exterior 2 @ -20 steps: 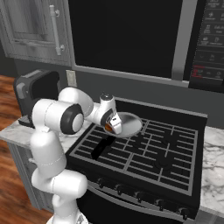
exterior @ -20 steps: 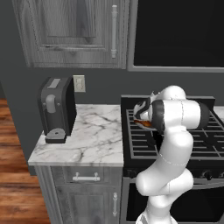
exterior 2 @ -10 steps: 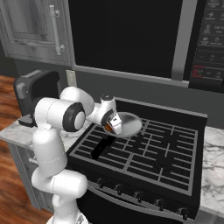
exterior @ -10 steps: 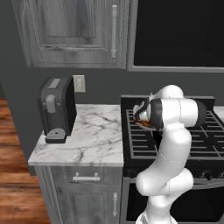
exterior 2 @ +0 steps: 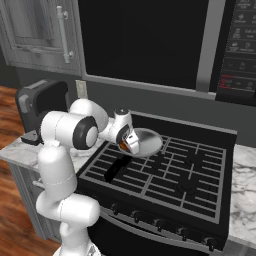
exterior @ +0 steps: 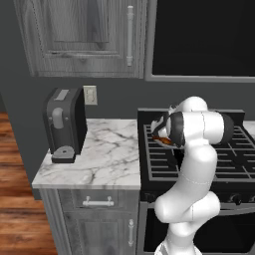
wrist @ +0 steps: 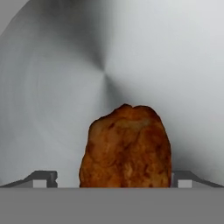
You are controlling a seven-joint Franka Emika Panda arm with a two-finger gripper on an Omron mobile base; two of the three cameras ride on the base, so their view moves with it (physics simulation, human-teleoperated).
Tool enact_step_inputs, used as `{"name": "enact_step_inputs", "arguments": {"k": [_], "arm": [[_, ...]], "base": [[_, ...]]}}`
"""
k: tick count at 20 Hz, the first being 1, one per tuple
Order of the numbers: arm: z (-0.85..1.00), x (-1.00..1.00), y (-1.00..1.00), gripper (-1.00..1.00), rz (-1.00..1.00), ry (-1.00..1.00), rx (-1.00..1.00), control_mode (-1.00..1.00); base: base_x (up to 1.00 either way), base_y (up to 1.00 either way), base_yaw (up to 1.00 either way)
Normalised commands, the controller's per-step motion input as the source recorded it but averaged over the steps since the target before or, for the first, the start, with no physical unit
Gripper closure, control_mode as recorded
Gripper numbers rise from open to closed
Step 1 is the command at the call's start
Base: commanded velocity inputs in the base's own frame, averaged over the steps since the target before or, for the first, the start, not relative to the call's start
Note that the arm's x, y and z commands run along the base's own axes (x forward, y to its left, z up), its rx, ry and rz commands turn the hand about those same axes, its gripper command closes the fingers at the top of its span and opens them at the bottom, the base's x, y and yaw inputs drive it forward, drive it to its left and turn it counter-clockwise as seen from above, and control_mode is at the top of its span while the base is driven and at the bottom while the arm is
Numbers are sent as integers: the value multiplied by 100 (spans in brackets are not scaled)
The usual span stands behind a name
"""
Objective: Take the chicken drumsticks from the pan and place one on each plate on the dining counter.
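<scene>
One golden-brown chicken drumstick (wrist: 126, 146) lies on the silvery floor of the pan (wrist: 105, 65). My gripper (wrist: 114, 179) is open, with one dark fingertip on each side of the drumstick and not pressing on it. From the right base view the hand (exterior 2: 127, 145) dips into the near-left side of the pan (exterior 2: 149, 140), an orange bit of drumstick (exterior 2: 122, 145) showing under it. The pan's black handle (exterior 2: 116, 170) points toward the stove front. In the left base view the arm hides most of the pan. The plates and the dining counter are out of view.
The pan sits on a black gas stove (exterior 2: 170, 180) with raised grates. A dark coffee machine (exterior: 63, 124) stands on the marble cabinet top (exterior: 104, 159) to the left. Grey wall cabinets (exterior: 84, 35) hang above, and a microwave panel (exterior 2: 240, 50) is at the upper right.
</scene>
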Motion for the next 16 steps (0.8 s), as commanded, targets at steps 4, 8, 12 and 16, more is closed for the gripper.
{"name": "enact_step_inputs", "arguments": {"k": [4,8,12,16], "arm": [[-14,2,5,-100,0,2,-3,-100],[-27,5,15,100,0,5,-3,-100],[-15,3,6,100,0,2,0,-100],[-8,0,0,100,0,2,-4,-100]], "base": [[0,0,0],[0,0,0],[0,0,0],[0,0,0]]}}
